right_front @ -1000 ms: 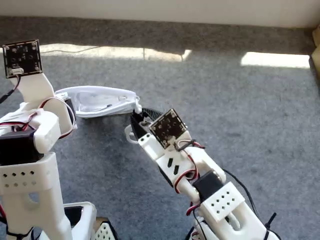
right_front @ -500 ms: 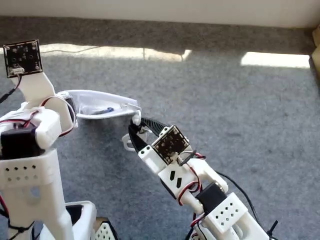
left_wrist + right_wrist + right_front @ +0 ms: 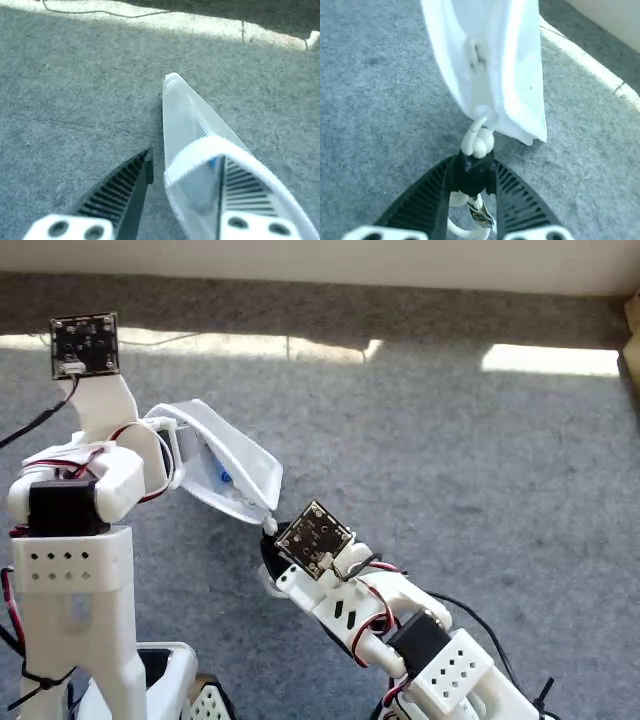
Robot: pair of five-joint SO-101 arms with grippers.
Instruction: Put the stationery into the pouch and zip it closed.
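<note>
The translucent white zip pouch [image 3: 228,472] is stretched between the arms. The left gripper [image 3: 182,162], jaws part-open, hooks one finger inside its end (likely as an anchor), while the right gripper [image 3: 471,167] pinches the black zipper pull [image 3: 471,180], ready for closing.

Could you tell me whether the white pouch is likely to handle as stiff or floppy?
Probably floppy: the pouch drapes creased between the left gripper, one finger inside it, and the zipper pull clamped in the right gripper. Likely light too: its thin fabric shows contents through.
</note>
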